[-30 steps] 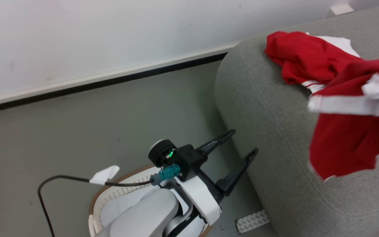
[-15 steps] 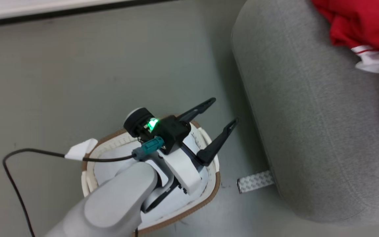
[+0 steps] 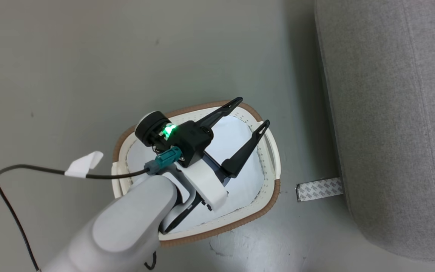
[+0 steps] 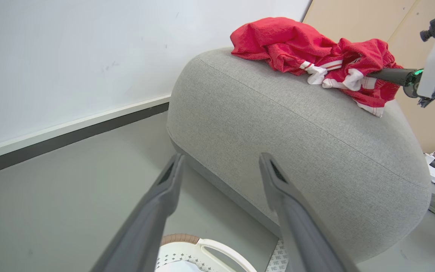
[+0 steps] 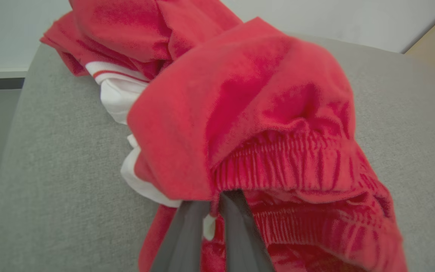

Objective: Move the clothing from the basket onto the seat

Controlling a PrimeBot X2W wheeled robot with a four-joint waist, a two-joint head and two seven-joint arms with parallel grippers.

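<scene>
The cream basket (image 3: pixel 274 166) with a brown rim stands on the floor; inside it lies a pale white pad (image 3: pixel 236 139) and no red cloth. My left gripper (image 3: pixel 253 111) hovers above it, open and holding nothing. In the left wrist view its fingers (image 4: pixel 166 189) point toward the grey seat (image 4: pixel 296 124), above the basket rim (image 4: pixel 210 245). The red clothing lies bunched on the seat: a top (image 4: pixel 278 37) and shorts (image 4: pixel 368 56). My right gripper (image 5: pixel 217 198) is shut on the shorts' elastic waistband (image 5: pixel 285 158), and it also appears at the right as the gripper (image 4: pixel 376 73).
The seat's rounded side (image 3: pixel 391 113) rises just right of the basket. A strip of patterned tape (image 3: pixel 319 189) lies on the floor between them. A black cable with a white tag (image 3: pixel 83 164) trails from my left wrist. A white wall and dark skirting (image 4: pixel 70 136) stand behind.
The head camera has tilted down: the basket has come to the middle and the red clothing has left that picture. My left gripper stays open above the basket.
</scene>
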